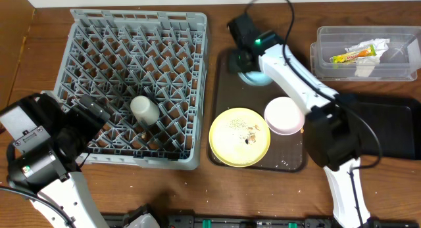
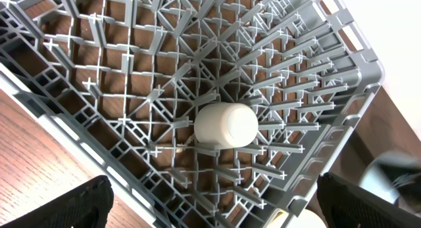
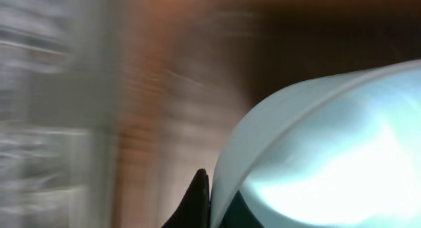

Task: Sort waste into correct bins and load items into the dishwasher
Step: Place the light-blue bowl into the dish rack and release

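The round light-blue bowl (image 1: 258,77) sits at the far end of the dark-brown serving tray (image 1: 223,96), and the right gripper (image 1: 243,62) is pinched shut on its far-left rim. The wrist view is badly blurred, but one black finger (image 3: 197,198) presses right against the pale edge. To do this step well: lift straight up, keep the bowl level so the thin rim hold doesn't slip, and clear the tray lip. Then swing left to the large square grey plastic dish rack (image 1: 138,16) and stand it between pegs, apart from the small cream cup (image 1: 145,110) already in there. The left gripper (image 1: 92,113) hovers over the rack's near-left part, fingers apart, holding nothing. The count: one light-blue bowl, one yellow plate (image 1: 230,146) speckled with crumbs (image 1: 245,126), one pinkish-white bowl (image 1: 284,116), one cup, no chopsticks that I can spot. Two bins: the clear plastic tub (image 1: 319,57) far right, holding one yellow-green wrapper (image 1: 354,55) and one white napkin (image 1: 368,67), and the shallow black bin (image 1: 395,133) nearer.
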You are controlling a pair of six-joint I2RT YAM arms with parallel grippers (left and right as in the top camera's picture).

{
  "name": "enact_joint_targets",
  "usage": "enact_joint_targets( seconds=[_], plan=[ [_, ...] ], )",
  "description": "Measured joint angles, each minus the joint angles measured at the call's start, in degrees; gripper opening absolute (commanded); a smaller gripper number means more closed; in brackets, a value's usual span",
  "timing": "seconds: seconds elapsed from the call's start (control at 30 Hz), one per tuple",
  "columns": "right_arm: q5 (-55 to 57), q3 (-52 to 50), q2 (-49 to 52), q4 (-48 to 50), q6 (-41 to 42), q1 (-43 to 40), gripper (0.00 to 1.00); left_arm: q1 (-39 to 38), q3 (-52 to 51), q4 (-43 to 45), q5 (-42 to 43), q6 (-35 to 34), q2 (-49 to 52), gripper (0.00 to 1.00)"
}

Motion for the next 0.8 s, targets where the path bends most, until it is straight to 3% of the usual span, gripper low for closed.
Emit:
enact_joint_targets(
  seconds=[0.23, 0.57, 0.8],
  plan=[
    [-19.56, 3.08, -4.72, 29.99, 2.67, 2.45, 0.01, 0.02, 0.0, -0.02, -0.02, 0.0, 0.0, 1.0],
    [-25.9, 2.91, 6.67, 63.6, 14.14, 15.54, 0.01, 0.0, 0.0, -0.02, 0.02, 0.0, 0.0, 1.0],
    [-26.05, 2.8, 15.54, 70.84, 22.84, 19.02, 0.01, 0.02, 0.0, -0.04, 0.0, 0.0, 0.0, 1.0]
  ],
)
